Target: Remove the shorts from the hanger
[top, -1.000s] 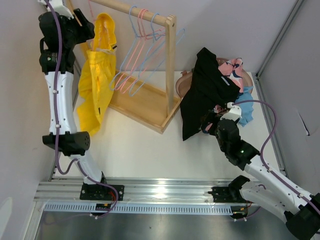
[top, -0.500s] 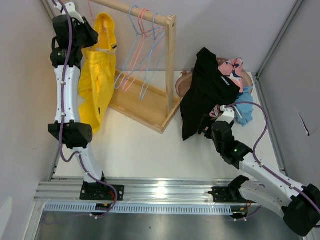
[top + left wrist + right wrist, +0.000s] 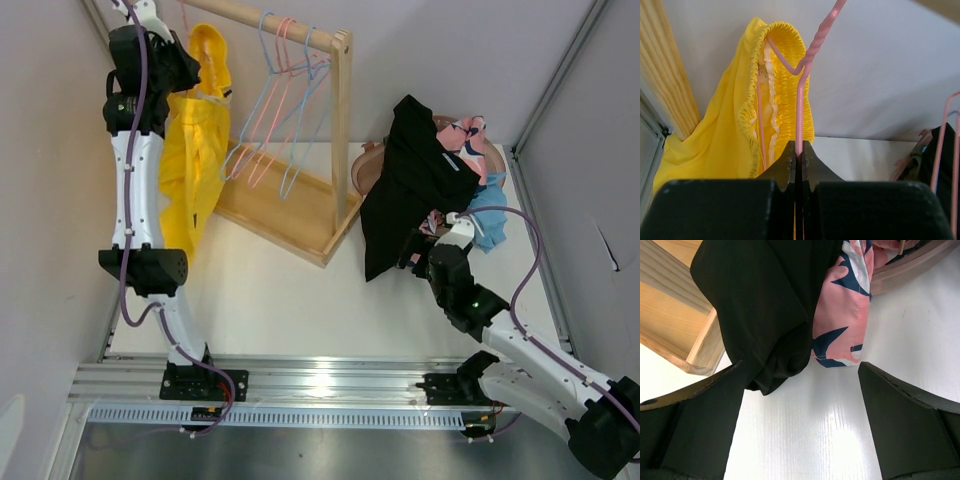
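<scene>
Left gripper [image 3: 798, 151] jaws now clamped onto pink hanger [image 3: 799, 107].

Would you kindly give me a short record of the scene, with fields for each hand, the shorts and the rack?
left hand: shut on the wire of the pink hanger, below its twisted neck
right hand: open, holding nothing, low beside the black garment
yellow shorts: on the pink hanger, waistband around it, not yet removed
wooden rack: holds empty hangers, blue and pink
black garment: draped over a pile of clothes on the right
</scene>
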Robot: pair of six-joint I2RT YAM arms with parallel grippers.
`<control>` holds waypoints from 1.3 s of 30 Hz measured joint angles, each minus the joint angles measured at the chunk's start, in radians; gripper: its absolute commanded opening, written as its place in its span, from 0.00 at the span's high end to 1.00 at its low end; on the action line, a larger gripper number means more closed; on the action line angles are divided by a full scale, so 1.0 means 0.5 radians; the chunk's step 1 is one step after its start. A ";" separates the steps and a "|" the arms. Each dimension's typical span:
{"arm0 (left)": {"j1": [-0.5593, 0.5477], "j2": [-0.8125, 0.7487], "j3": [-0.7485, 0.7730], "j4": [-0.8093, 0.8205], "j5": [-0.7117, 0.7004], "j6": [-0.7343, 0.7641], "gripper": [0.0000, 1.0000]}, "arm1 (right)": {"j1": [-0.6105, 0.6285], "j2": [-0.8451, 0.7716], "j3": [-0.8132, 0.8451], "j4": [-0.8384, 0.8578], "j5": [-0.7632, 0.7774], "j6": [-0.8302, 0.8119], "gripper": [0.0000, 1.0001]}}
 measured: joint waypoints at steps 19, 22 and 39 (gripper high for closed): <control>-0.106 -0.984 -0.721 0.014 -0.110 -0.024 1.00 | 1.189 0.579 1.111 0.189 0.071 -0.427 0.01; -0.116 -1.160 -0.964 0.024 -0.105 -0.047 1.00 | 1.424 0.992 1.638 0.254 0.115 -0.549 0.01; -0.119 -1.691 -1.411 -0.017 0.055 -0.152 1.00 | 1.756 2.173 2.819 0.303 0.346 -0.820 0.01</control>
